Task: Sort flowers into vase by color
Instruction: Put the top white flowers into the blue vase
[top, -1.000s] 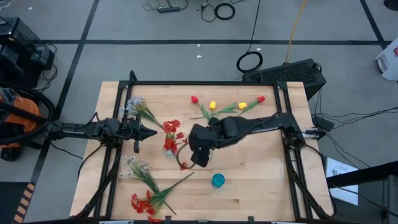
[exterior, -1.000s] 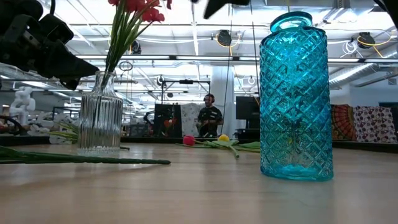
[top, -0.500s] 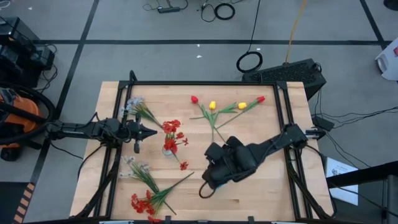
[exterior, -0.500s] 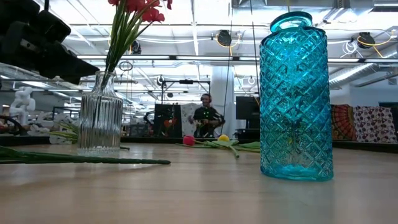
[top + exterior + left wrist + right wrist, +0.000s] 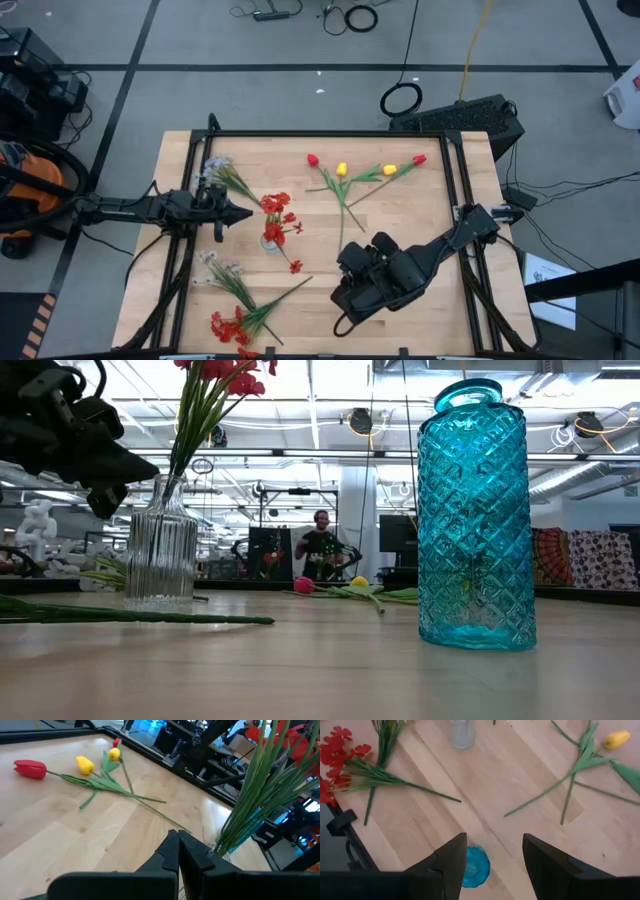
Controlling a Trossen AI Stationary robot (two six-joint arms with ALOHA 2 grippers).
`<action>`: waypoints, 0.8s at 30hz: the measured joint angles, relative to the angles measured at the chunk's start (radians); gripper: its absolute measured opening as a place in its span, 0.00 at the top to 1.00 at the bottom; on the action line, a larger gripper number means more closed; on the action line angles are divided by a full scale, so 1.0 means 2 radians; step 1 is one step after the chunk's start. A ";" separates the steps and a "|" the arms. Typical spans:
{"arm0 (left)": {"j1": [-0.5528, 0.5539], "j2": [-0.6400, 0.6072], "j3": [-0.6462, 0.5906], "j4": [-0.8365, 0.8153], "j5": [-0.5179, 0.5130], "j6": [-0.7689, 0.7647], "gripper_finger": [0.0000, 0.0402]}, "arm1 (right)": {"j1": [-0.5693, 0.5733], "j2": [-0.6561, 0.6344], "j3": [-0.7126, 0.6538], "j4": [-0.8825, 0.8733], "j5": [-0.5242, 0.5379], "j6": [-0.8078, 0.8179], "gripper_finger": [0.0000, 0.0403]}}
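Note:
A clear ribbed vase (image 5: 272,238) (image 5: 160,550) holds red blossom sprays (image 5: 277,207), their green stalks (image 5: 250,805) standing in it. The blue glass vase (image 5: 477,520) stands near the table's near edge; from above, my right arm hides it. My right gripper (image 5: 492,840) hovers open above its mouth (image 5: 475,866) and touches nothing. My left gripper (image 5: 245,213) (image 5: 178,837) is shut, level, just left of the clear vase. Red and yellow tulips (image 5: 365,172) lie at the far middle. White sprays (image 5: 218,165) (image 5: 215,265) and a red spray (image 5: 230,325) lie on the left.
A single red blossom (image 5: 296,266) hangs out over the wood from the spray in the clear vase. A black frame (image 5: 330,133) runs round the table edges. Bare wood shows between the two vases and right of the tulips. A person stands in the room far behind the table.
My right arm has swung from beside the clear vase toward the table's near edge and a little right. It now covers the blue vase from above and has left the top of the low view. The flowers and both vases have stayed put.

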 joint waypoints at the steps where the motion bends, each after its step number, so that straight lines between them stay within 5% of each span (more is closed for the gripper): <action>1: 0.000 0.000 0.000 0.000 0.000 0.000 0.99 | 0.000 0.000 0.000 0.000 0.001 -0.010 0.56; 7: 0.000 0.000 0.000 0.000 0.000 0.000 0.99 | -0.020 -0.001 -0.004 0.001 0.003 -0.094 0.59; 11: 0.000 0.000 0.000 0.000 0.000 -0.001 0.99 | -0.035 -0.042 -0.072 0.001 0.000 -0.125 0.59; 16: 0.000 0.000 0.000 0.000 0.000 -0.001 0.99 | -0.048 -0.177 -0.262 0.047 -0.001 -0.106 0.59; 20: 0.000 0.000 0.000 0.000 -0.023 -0.001 0.99 | -0.065 -0.316 -0.442 0.213 -0.002 -0.124 0.59; 24: 0.000 0.000 0.000 0.004 -0.102 -0.030 0.99 | -0.098 -0.441 -0.603 0.373 -0.006 -0.145 0.59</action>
